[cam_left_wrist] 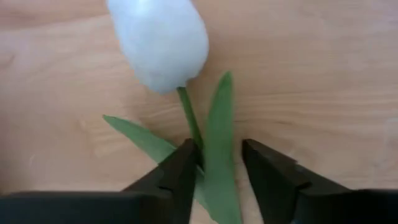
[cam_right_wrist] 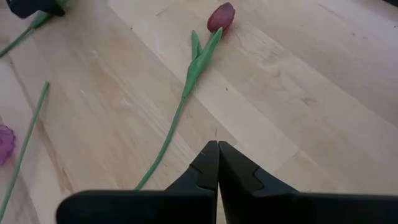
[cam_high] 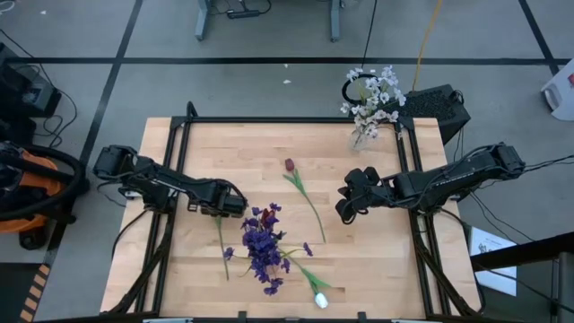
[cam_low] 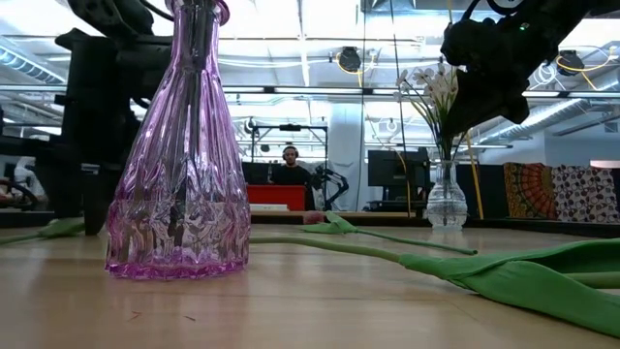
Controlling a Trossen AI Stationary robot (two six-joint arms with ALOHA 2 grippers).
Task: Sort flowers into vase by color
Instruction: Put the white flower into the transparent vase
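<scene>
The left gripper point(cam_left_wrist: 216, 174) is sitting low over the tabletop point(cam_high: 377, 260), its 2 fingers point(cam_left_wrist: 177, 177) standing narrowly apart around the green stem and leaf of a white tulip point(cam_left_wrist: 163, 43), not pressing on them. In the high view that tulip's bloom is hidden beneath the arm. The right gripper point(cam_right_wrist: 217, 163) is hovering with fingers pressed together, holding nothing, near a dark red tulip point(cam_right_wrist: 220, 17) lying flat. Purple flowers point(cam_high: 263, 247) are filling a pink glass vase point(cam_low: 179, 155); white blossom sprays point(cam_high: 372, 97) are standing in a clear vase point(cam_low: 447, 202). Another white tulip point(cam_high: 320, 300) is lying at the edge.
</scene>
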